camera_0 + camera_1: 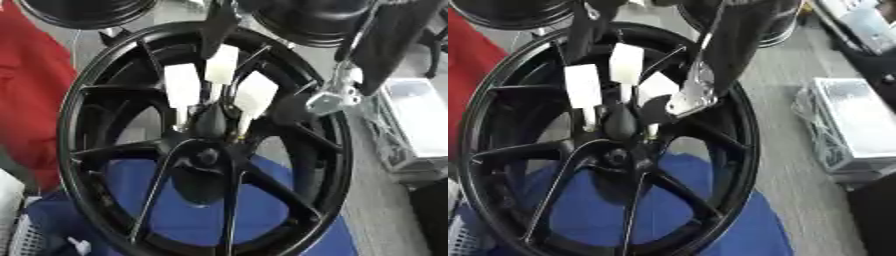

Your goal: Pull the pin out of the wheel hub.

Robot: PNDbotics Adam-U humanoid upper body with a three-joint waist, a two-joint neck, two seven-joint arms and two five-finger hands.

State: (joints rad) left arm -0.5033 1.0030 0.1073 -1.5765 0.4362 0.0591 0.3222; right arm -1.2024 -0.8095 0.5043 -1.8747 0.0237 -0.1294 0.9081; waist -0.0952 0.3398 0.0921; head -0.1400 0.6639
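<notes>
Your right hand (219, 100) comes down from the top onto the middle of the black wheel (87, 100), which stands on a blue cloth (192, 210). The white blocks on stems stand close together around the hub (207, 157). You cannot tell whether your fingers pinch the pin.

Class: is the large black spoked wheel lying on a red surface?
No: the large black spoked wheel rests over a blue surface.
</notes>
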